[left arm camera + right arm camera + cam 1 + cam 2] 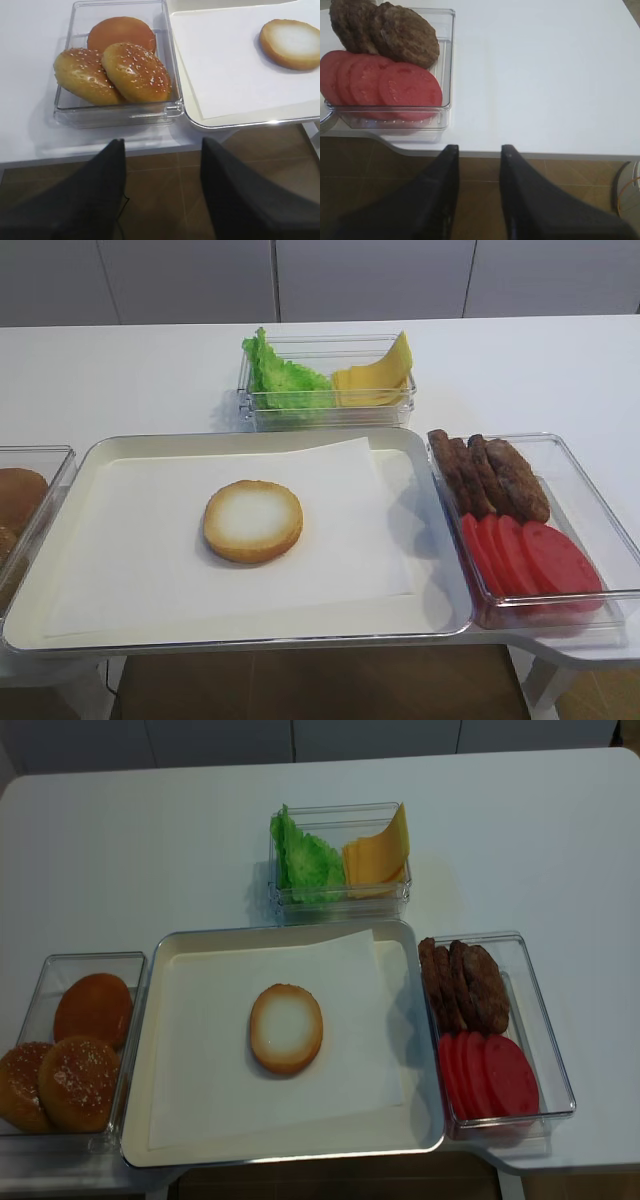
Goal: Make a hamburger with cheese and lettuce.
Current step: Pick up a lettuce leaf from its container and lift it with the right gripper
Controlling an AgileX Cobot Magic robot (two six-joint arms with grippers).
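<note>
At bottom of both wrist views, right fingers [477, 187] & left fingers [162, 192] hang parted, empty, below counter edge. Hamburger [253, 521] base sits bare mid-tray; cheese [372, 380] & lettuce [283, 374] untouched in top-centre bin, so stacking's all left. Realsense overhead & left wrist view show sesame buns [58, 1084].

No readable text or labels anywhere.

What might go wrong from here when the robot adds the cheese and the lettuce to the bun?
1. The cheese slices lean stacked together, so several may lift at once.
2. The lettuce shares that narrow box; the jaws may hit its wall.
3. The bun half lies loose on paper and may slide when pressed.
</note>
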